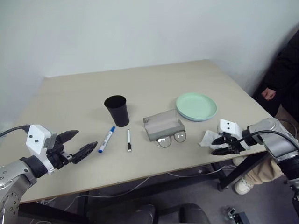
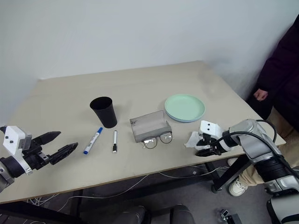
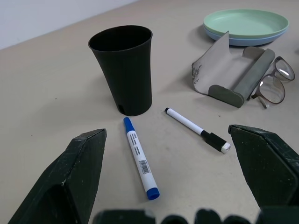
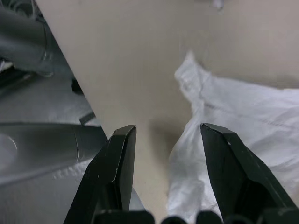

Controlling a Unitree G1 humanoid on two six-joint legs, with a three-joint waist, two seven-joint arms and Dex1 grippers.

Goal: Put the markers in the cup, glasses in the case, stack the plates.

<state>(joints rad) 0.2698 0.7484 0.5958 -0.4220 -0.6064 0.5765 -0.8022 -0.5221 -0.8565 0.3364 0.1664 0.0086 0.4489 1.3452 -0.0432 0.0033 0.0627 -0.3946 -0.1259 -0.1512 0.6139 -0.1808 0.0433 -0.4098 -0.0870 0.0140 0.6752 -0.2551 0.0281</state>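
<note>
The black cup (image 1: pixel 117 110) stands upright mid-table. Two markers lie in front of it: a blue-capped one (image 1: pixel 106 139) and a thinner one with black ends (image 1: pixel 129 140). To their right sits the grey case (image 1: pixel 163 124) with its lid raised, and the glasses (image 1: pixel 172 138) rest against its near side. The mint green plate (image 1: pixel 196 106) lies on top of the light blue plate (image 3: pixel 243 40). My left gripper (image 1: pixel 77 143) hovers open at the table's near left, pointing at the markers. My right gripper (image 1: pixel 218 144) is open just above a crumpled white tissue (image 1: pixel 208 138).
The tissue lies close to the table's front right edge (image 4: pixel 93 93), with floor and a table leg below. A person in dark clothing (image 1: pixel 286 70) stands beyond the table's right side, one hand (image 1: pixel 268 93) near the corner.
</note>
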